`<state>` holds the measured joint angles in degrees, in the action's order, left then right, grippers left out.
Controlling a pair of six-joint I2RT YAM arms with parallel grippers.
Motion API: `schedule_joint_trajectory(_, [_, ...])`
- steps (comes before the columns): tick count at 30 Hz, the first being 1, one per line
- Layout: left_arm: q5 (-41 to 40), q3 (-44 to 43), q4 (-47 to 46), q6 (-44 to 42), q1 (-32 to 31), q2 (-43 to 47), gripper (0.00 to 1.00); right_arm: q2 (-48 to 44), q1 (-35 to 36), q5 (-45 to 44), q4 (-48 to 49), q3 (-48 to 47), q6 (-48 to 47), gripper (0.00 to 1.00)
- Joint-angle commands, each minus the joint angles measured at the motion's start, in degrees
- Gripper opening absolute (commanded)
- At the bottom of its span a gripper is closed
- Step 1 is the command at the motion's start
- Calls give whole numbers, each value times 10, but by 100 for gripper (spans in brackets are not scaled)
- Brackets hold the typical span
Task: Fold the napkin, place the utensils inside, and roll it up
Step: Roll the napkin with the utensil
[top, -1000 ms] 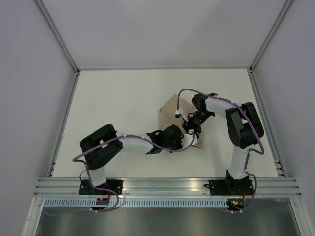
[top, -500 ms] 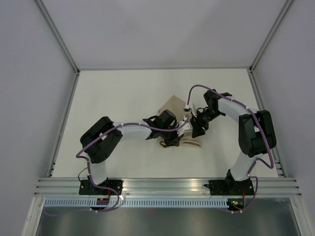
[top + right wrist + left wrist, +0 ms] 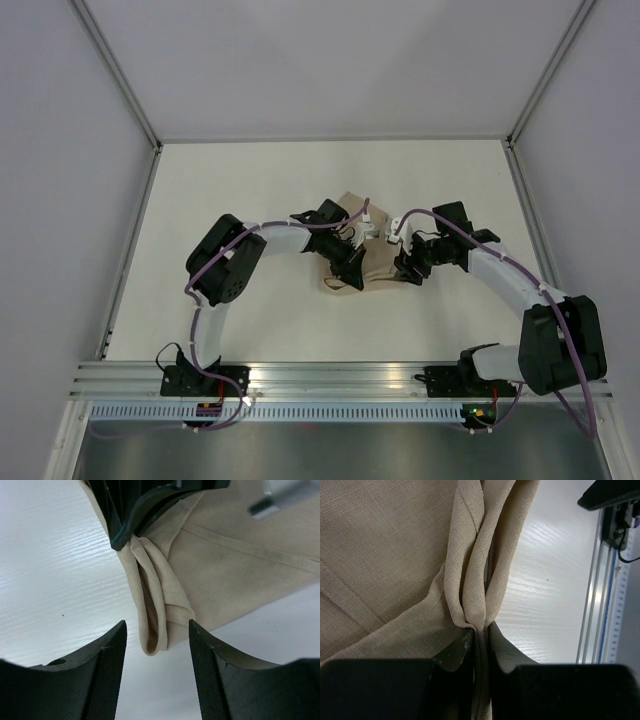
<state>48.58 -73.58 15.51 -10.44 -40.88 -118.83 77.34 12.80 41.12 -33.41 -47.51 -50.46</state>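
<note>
The napkin lies bunched near the middle of the table, between both arms. The left gripper is clenched on its rolled fold. The right gripper is released, its jaws above the fold's end.

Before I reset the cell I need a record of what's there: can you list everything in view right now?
napkin: one, tan, mid-table, bunched into long folds
fork: none visible in any view
table: one, white, bare around the napkin
rail: one, silver, along the near edge
walls: pale grey, on the left, right and far sides
left arm: white and black, reaching to the napkin
right arm: white and black, reaching to the napkin
left gripper: black, shut on a fold of the napkin
right gripper: black, open, above the end of a fold
</note>
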Motion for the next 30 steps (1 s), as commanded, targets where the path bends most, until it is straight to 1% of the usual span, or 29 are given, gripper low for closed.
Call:
schedule_joint_trajectory(1, [63,-39,28,18,10,-36,2,-33,26,-3,102,42,6,59])
schedule_joint_trajectory(3, [75,-50,35,23,16,-52,2,-53,46,-39,148,73,14,59])
schedule_joint_trajectory(4, [85,-58,36,26,17,-57,2,-58,71,-50,164,84,17,59])
schedule_joint_trajectory(6, [93,-67,41,27,20,-71,2,-69,100,-88,208,113,25,59])
schedule_joint_trajectory(7, [100,-73,44,31,20,-76,2,-72,131,-103,225,122,27,59])
schedule_joint_trajectory(11, [113,-83,55,32,22,-95,2,-66,182,-156,310,154,32,59])
schedule_joint_trajectory(13, [117,-83,56,32,22,-100,2,-57,198,-170,321,157,30,60])
schedule_joint_trajectory(20, [122,-84,65,31,23,-105,2,-17,227,-188,330,157,24,60])
schedule_joint_trajectory(26, [126,-89,71,28,23,-111,2,17,232,-197,360,164,19,59])
schedule_joint_trajectory(29, [127,-88,74,25,22,-113,2,35,232,-206,368,164,19,55])
schedule_joint_trajectory(30, [129,-87,75,24,23,-112,2,40,233,-210,368,163,19,52])
